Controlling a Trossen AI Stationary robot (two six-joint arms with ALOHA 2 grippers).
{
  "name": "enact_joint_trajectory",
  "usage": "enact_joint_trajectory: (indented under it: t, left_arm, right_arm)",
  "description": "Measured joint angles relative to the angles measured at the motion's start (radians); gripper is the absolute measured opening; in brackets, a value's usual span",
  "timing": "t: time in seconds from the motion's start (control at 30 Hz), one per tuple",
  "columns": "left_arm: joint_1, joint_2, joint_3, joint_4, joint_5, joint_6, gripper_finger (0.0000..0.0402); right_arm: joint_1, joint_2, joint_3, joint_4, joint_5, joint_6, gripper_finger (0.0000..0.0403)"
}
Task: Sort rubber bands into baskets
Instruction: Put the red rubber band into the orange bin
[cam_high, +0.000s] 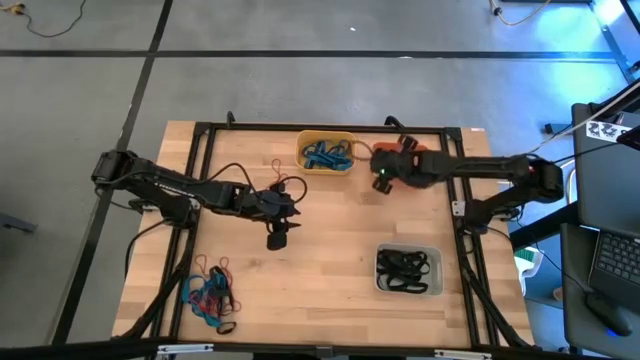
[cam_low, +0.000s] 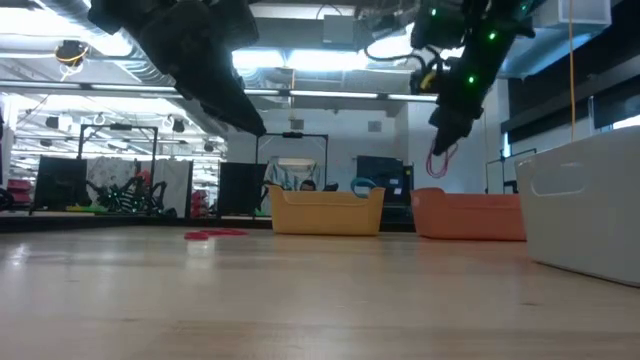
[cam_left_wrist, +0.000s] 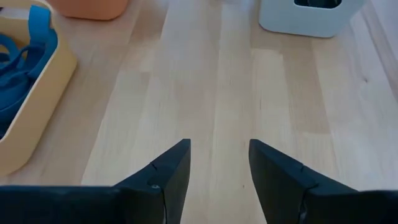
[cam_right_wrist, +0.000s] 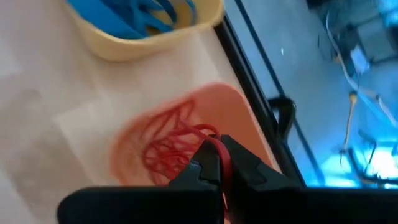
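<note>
Rubber bands still to be sorted lie in a tangled red and blue pile (cam_high: 210, 292) near the table's front left corner, and that pile sits on the left arm's side, well apart from all three baskets. The left tool (cam_high: 279, 236) hovers over bare wood near the middle of the table (cam_high: 330, 270), its two fingers (cam_left_wrist: 171, 171) spread with nothing between them; the pile lies behind and to its own side, nearer the front edge, so this is plainly the closer arm for the next pick.

The right tool (cam_right_wrist: 214, 163) is pinched shut on a red band (cam_right_wrist: 217, 149) and hangs above the orange basket (cam_right_wrist: 211, 102), which already holds a heap of red loops. Seen from table height, the band dangles from the fingertips (cam_low: 443, 125) directly over that tub, so letting go should drop it inside, I judge.

The yellow basket (cam_high: 326, 137) with blue bands stands just beside the orange one along the far edge; the pale grey basket (cam_high: 380, 285) with black bands sits toward the front right. Between pile and baskets the wood is open, bounded only by the black frame rails (cam_high: 200, 150) at the sides.
</note>
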Motion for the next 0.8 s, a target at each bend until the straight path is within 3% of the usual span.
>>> enact_joint_trajectory:
  t: [0.37, 0.63, 0.8]
  left_arm:
    - [0.0, 0.0, 0.0, 0.001, 0.0, 0.012, 0.0159]
    - [0.0, 0.0, 0.0, 0.014, -0.001, 0.013, 0.0159]
    - [0.0, 0.0, 0.0, 0.027, -0.001, 0.014, 0.0159]
  right_arm:
    - [-0.222, 0.006, -0.083, 0.063, -0.266, -0.029, 0.0005]
    - [-0.283, 0.006, -0.137, 0.139, -0.283, -0.026, 0.0009]
    - [-0.307, 0.006, -0.158, 0.138, -0.282, -0.008, 0.0066]
